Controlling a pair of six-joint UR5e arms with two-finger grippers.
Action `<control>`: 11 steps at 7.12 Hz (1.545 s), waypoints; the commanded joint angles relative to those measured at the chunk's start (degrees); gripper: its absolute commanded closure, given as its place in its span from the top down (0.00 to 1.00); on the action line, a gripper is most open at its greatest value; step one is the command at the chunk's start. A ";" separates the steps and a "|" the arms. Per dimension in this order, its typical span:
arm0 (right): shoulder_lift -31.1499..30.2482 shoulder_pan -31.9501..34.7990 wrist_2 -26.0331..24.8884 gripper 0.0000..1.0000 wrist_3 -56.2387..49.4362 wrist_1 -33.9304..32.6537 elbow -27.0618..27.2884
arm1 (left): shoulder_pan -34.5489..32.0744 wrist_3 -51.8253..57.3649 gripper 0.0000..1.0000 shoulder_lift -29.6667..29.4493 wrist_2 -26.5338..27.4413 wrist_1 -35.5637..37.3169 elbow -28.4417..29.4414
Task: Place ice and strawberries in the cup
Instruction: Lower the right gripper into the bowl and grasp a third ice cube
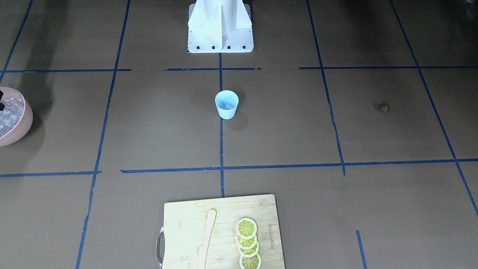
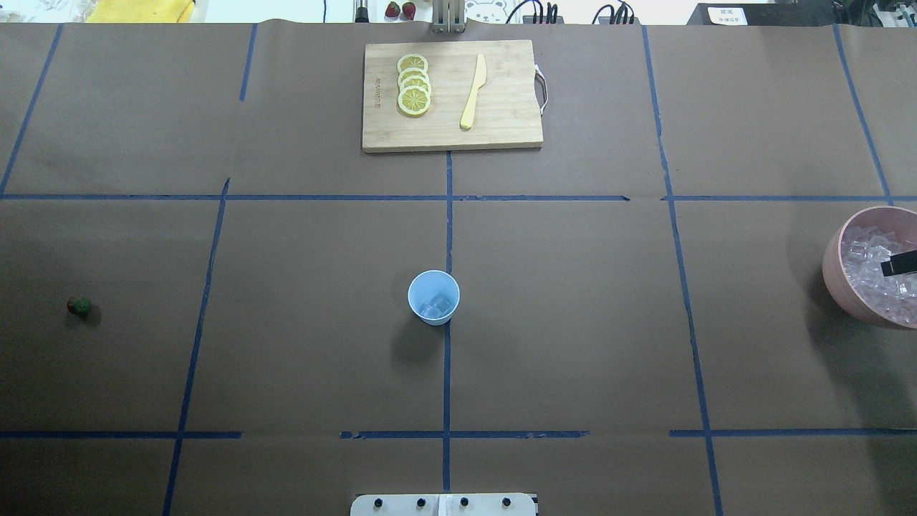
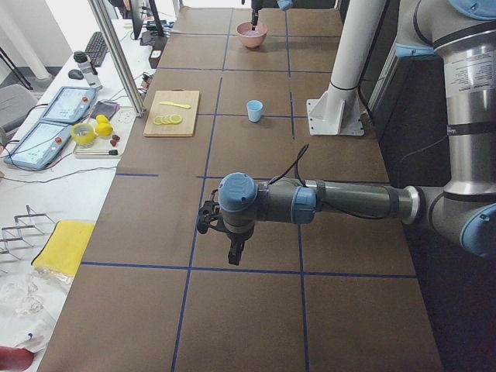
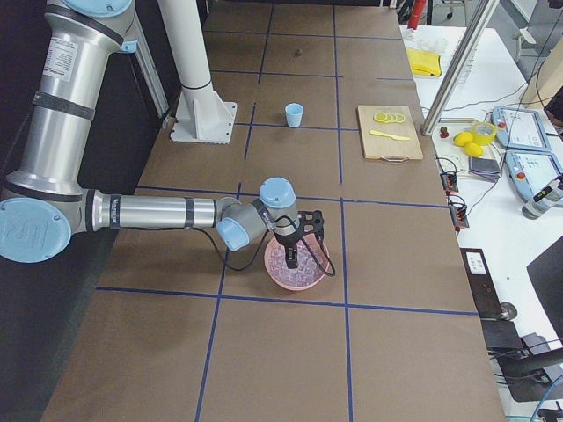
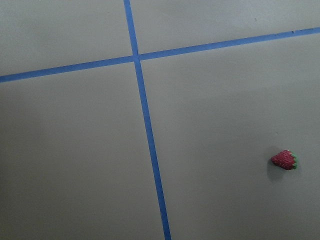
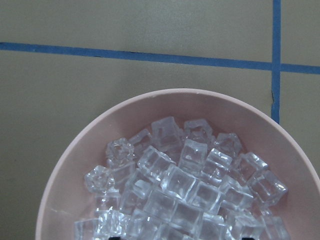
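**Front-facing view:** the cup [image 1: 226, 105] stands upright near the table's middle, on a blue tape line. It has ice [image 1: 228, 106] at its bottom. The strawberry [image 1: 384, 108] lies alone on the table, well off to the view's right of the cup. At the view's left edge the bowl [image 1: 20, 129] holds a heap of ice, and a dark bit of the right gripper [image 1: 1, 101] shows over it. At the near edge a board [image 1: 179, 216] carries a knife [image 1: 206, 239] and lemon slices [image 1: 247, 243].

**Overhead view:** the cup [image 2: 433, 297] is central, the strawberry [image 2: 79, 306] far left and the bowl [image 2: 831, 272] far right. One black finger [image 2: 899, 264] shows above the ice in the bowl.

**Left side view:** the left gripper [image 3: 234, 252] hangs pointing down over bare table, well apart from the cup [image 3: 254, 110]. I cannot tell how its jaws stand.

**Right side view:** the right gripper [image 4: 295, 251] reaches down into the bowl [image 4: 277, 274].

**Left wrist view:** the strawberry [image 5: 285, 160] lies on its side at the right, well apart from a tape cross.

**Right wrist view:** the bowl [image 6: 75, 160] is full of ice [image 6: 180, 185]. Two dark tips at the bottom edge stand wide apart, so the jaws are spread, and I see nothing gripped.
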 commanded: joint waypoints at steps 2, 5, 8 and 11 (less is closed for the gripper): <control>-0.50 -0.25 -0.20 0.80 -0.37 1.81 -2.30 | 0.00 0.00 1.00 -0.03 0.00 0.00 -0.09; -0.23 -0.16 1.19 0.80 0.15 8.68 -6.37 | 0.00 0.00 1.00 0.05 0.00 0.00 -0.09; -1.72 -0.07 3.84 0.78 0.77 8.51 -3.91 | 0.00 0.00 1.00 0.05 0.00 0.09 -0.09; -2.43 -0.07 3.14 0.76 0.24 8.42 -4.08 | 0.00 0.00 1.00 0.05 0.00 0.00 -0.09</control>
